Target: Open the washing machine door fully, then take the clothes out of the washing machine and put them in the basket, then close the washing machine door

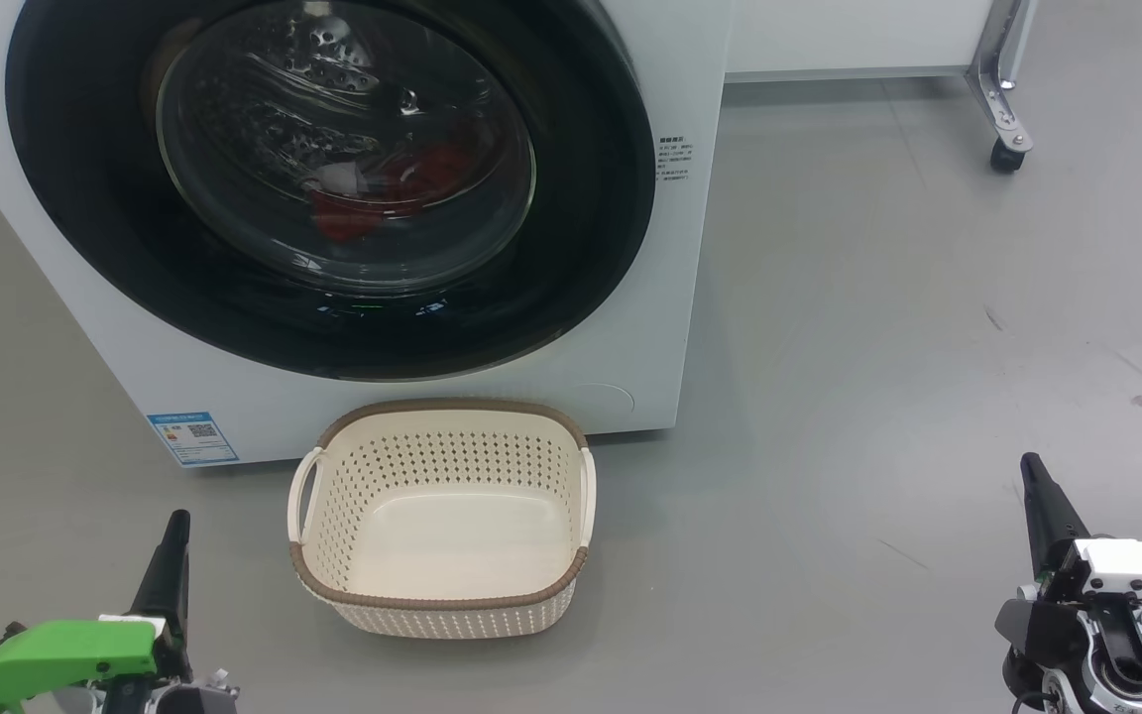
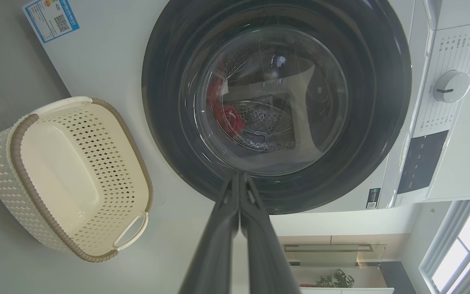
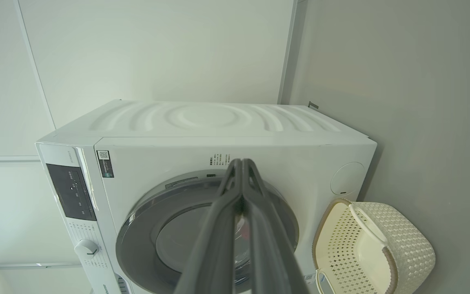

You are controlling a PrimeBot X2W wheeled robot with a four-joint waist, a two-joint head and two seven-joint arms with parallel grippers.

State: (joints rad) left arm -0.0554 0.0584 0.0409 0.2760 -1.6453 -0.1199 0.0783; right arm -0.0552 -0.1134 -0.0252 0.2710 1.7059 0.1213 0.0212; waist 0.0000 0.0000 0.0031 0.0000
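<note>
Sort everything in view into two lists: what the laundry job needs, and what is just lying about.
Job:
washing machine door, shut
red clothes behind its glass
washing machine
cream basket in front of it
left pincer
right pincer

Lying about:
castered metal leg
potted plant
window

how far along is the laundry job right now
Nothing done yet: the door is closed, the red clothes lie inside behind it, and the basket is empty. Nothing in hand: the left gripper and right gripper are shut, holding nothing, away from the door. Opening, unloading and closing all remain.
</note>
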